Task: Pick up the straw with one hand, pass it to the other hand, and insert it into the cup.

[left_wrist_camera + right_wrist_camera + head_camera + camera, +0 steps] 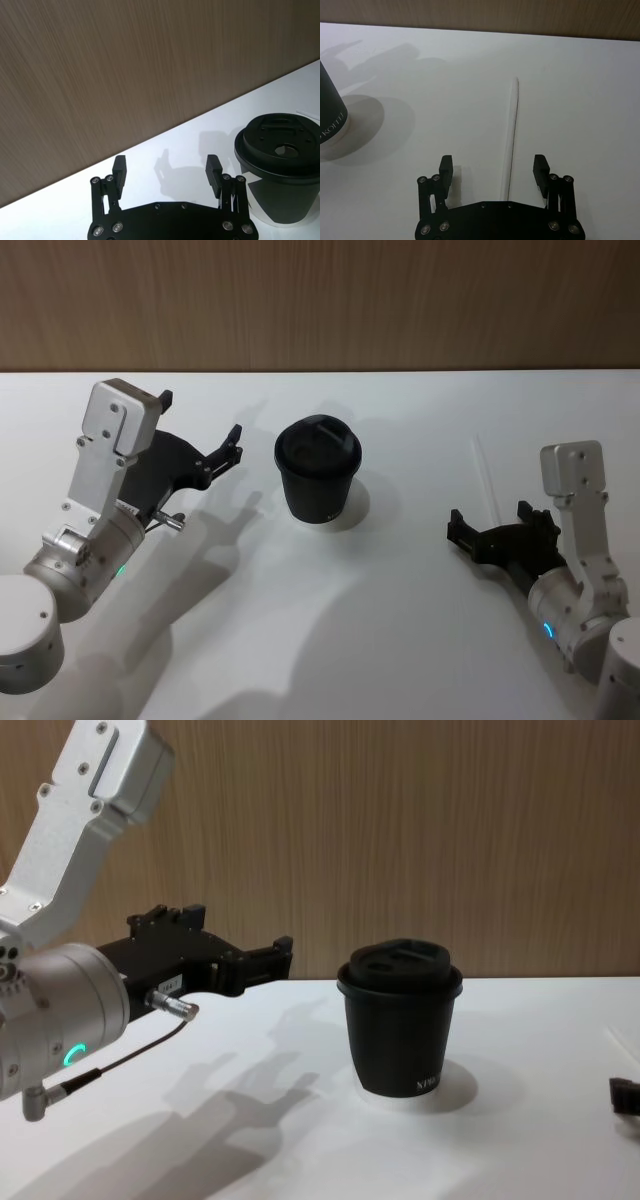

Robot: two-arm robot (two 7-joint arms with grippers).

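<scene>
The straw (511, 135) lies flat on the table (400, 640), right of the cup (318, 475). Its near end sits between the spread fingers of the right gripper (493, 162), nearer one finger. The left gripper (200, 418) is released and empty beside the cup. Risk: closing off-centre pushes the thin straw and rolls it clear; a grip at its end may let it droop

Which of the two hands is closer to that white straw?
The right hand: the straw lies on the table between its open fingers. The left hand is on the other side of the cup, away from the straw.
</scene>
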